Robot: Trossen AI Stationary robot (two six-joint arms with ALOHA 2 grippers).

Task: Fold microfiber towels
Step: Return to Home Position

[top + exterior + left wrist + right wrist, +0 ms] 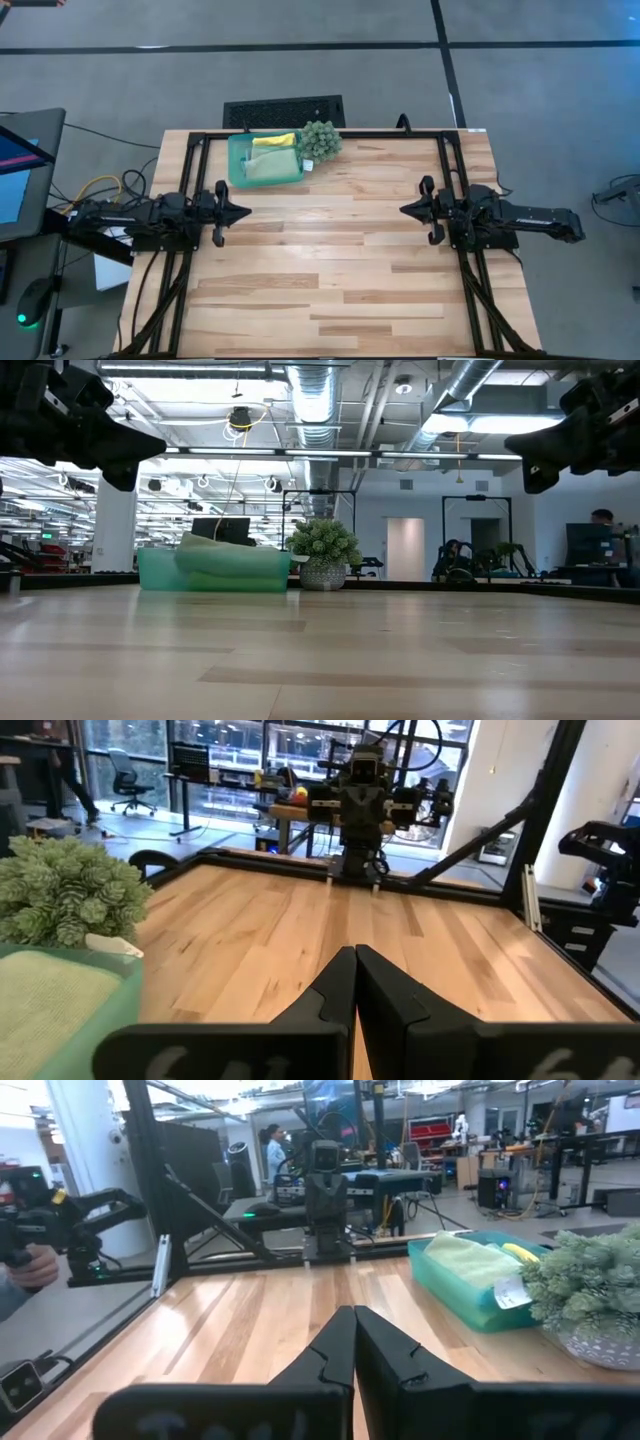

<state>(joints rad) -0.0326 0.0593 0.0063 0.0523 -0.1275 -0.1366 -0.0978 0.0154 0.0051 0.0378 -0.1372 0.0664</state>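
Towels (270, 165) piled in the teal tray (233, 165) at 11 o'clock on the tabletop (330, 270), left pincer (246, 211) at 9 and right pincer (403, 210) at 3, both pinched together.

Left gripper (243, 211) closed, arm stretched inward; right gripper (405, 209) closed, mirroring it; both apparently raised.

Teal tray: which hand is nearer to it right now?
Left. The left hand, shut, hovers over the table's left side, close to the tray's left end. The right hand, also shut, hovers far across the table on the right side.
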